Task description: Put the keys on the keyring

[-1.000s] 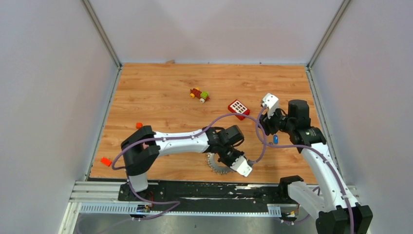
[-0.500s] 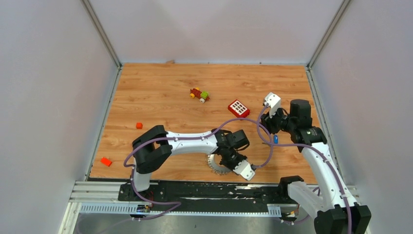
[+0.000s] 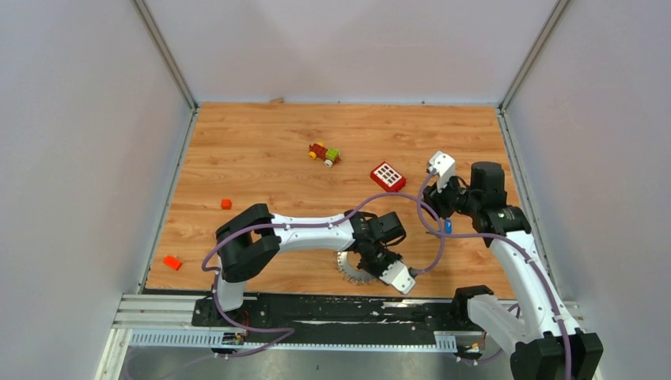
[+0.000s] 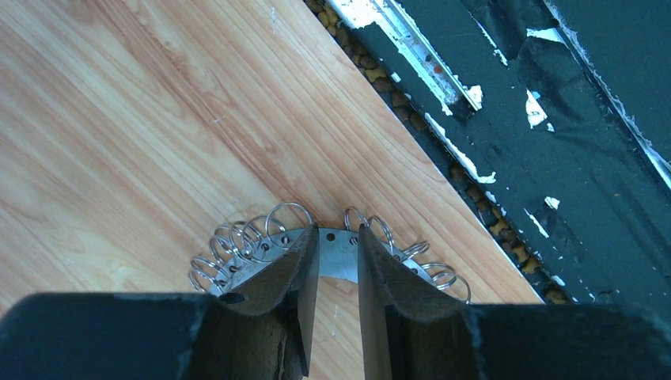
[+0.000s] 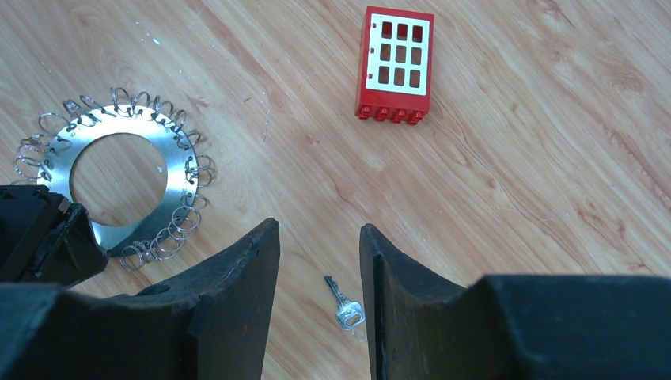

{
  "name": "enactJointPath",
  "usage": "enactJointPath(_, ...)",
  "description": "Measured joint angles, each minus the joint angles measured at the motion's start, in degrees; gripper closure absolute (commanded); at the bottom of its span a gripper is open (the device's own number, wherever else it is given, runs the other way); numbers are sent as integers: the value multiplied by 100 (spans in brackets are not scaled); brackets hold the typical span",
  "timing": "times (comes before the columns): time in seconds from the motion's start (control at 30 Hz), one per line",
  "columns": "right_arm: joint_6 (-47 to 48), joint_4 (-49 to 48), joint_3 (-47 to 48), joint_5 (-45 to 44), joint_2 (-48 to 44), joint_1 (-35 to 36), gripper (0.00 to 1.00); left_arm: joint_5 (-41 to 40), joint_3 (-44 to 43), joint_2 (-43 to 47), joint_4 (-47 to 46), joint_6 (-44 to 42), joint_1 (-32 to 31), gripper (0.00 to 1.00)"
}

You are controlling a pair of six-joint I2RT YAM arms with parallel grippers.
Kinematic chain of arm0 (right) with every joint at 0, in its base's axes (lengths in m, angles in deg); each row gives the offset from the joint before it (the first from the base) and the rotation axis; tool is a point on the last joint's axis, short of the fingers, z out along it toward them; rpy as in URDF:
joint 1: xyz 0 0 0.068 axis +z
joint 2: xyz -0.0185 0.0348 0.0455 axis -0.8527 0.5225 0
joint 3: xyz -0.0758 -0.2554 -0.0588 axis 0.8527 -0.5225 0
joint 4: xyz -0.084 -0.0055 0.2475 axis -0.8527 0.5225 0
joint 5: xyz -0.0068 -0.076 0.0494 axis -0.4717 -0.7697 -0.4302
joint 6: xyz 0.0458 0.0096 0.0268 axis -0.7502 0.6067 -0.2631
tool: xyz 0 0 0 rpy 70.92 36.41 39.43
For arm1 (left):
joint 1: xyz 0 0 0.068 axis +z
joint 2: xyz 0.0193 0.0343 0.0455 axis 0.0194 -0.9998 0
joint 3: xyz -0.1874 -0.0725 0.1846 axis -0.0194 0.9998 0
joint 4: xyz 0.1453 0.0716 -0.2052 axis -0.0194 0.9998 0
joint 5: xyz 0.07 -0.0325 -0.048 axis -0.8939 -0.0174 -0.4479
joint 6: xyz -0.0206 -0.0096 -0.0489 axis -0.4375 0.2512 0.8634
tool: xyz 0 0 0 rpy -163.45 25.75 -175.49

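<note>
Since a second ago the left arm has swung its elbow rightward and the left gripper (image 4: 338, 233) has slid a little toward the near edge. Its jaws stand a narrow gap apart, released, tips over the keyring (image 4: 336, 255), which lies flat near the surface's (image 3: 261, 142) front edge. Farther right, the right gripper (image 5: 318, 229) hangs with jaws released. A small silver key (image 5: 346, 305) shows on the wood between them, and a blue-headed piece (image 3: 448, 226) lies just beside that gripper. Beyond sit a red window block (image 5: 398, 67) and a toy car (image 3: 324, 154).
</note>
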Motion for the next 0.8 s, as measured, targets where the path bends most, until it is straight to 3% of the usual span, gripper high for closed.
enactJointPath(0.8, 33, 85, 0, 125, 81, 0, 58, 35, 271, 365, -85, 186, -109, 66)
